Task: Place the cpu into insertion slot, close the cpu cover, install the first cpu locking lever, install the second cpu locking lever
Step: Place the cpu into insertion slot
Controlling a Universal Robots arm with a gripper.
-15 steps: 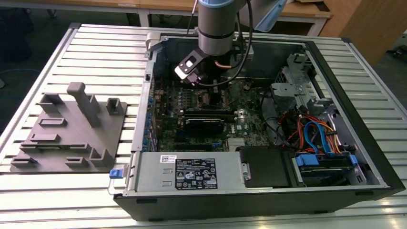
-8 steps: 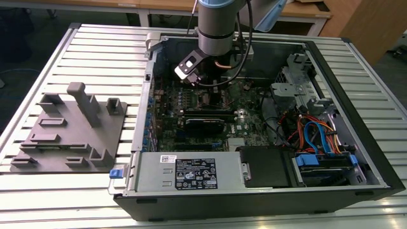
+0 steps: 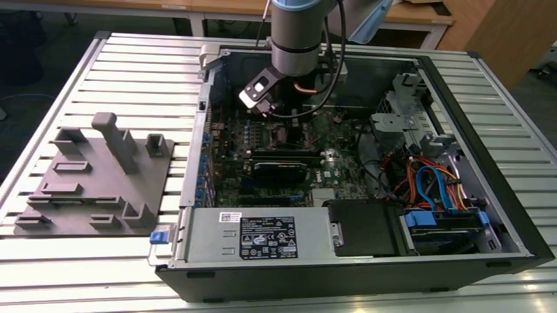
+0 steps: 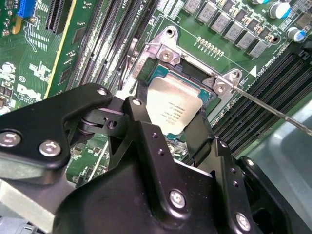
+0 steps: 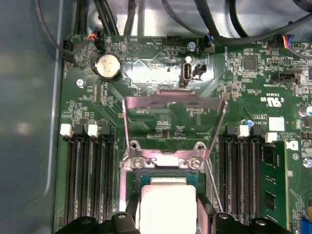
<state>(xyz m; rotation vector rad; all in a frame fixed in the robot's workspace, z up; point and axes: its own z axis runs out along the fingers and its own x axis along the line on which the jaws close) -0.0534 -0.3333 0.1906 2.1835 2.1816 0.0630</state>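
The gripper (image 4: 171,116) pinches the cpu (image 5: 168,207) from two sides, low over the slot (image 4: 193,72); the cover (image 5: 175,98) stands open. I judge the cpu should go flat, edges parallel to the slot rim, without pressing force.

— What kind of place are you working in?
— A lab or workshop, I'd say. I see a slatted metal worktable (image 3: 113,72), an opened computer tower (image 3: 261,238) at centre frame, a grey moulded fixture (image 3: 96,189) at left, wooden desks (image 3: 418,16) along the top edge.
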